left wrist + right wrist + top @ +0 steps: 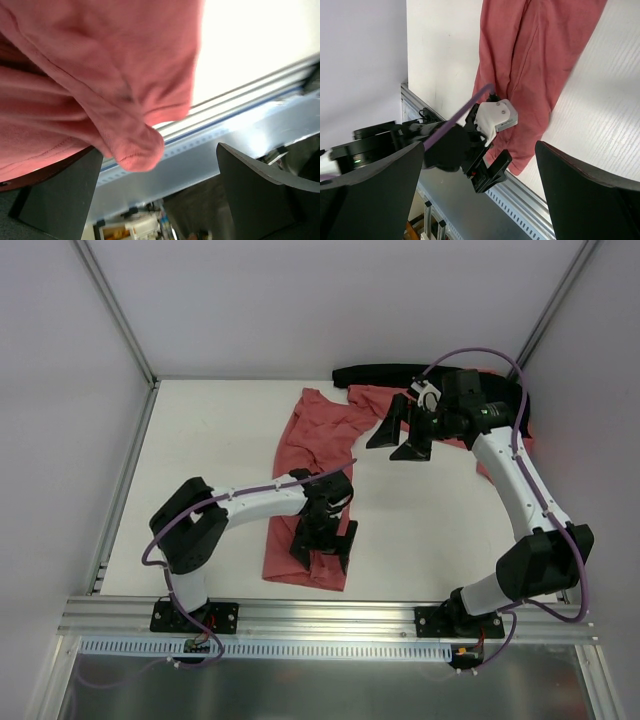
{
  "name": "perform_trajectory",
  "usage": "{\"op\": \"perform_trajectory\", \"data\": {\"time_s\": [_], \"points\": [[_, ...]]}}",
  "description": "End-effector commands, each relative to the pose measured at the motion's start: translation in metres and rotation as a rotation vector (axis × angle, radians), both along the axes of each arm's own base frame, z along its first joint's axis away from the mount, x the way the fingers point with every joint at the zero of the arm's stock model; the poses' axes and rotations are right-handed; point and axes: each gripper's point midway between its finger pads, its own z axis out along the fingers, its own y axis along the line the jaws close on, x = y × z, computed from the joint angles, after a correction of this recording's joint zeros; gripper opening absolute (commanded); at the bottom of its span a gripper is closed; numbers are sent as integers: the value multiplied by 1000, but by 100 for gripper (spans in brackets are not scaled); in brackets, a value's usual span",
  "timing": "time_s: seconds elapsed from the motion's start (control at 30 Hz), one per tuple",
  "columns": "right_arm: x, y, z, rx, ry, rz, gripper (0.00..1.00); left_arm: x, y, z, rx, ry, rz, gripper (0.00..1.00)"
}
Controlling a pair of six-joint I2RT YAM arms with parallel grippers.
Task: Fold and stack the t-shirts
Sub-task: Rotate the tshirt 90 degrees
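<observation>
Jaws apart on both sides, nothing held; left gripper [323, 550] over the near end of the t-shirt [300, 445], whose length runs away toward the right gripper [398, 438] near its far end.

Overhead rear view, two wrist views, shared t-shirt [312, 440]

The right tool [479, 145] gapes wide over a salmon t-shirt [530, 65], the left tool [487, 172] at its end.
</observation>
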Motion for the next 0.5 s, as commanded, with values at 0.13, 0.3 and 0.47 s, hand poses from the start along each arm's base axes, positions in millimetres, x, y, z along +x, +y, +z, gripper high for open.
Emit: {"op": "perform_trajectory", "data": {"time_s": [0.13,0.3,0.47], "points": [[16,0,8,-1,-41,-13,99,75,-21,141,-216,-438,55,99],[75,26,-20,57,51,-18,99,110,18,207,-300,-635,211,99],[134,68,-41,154,99,1,99,111,63,236,-286,-808,246,99]]}}
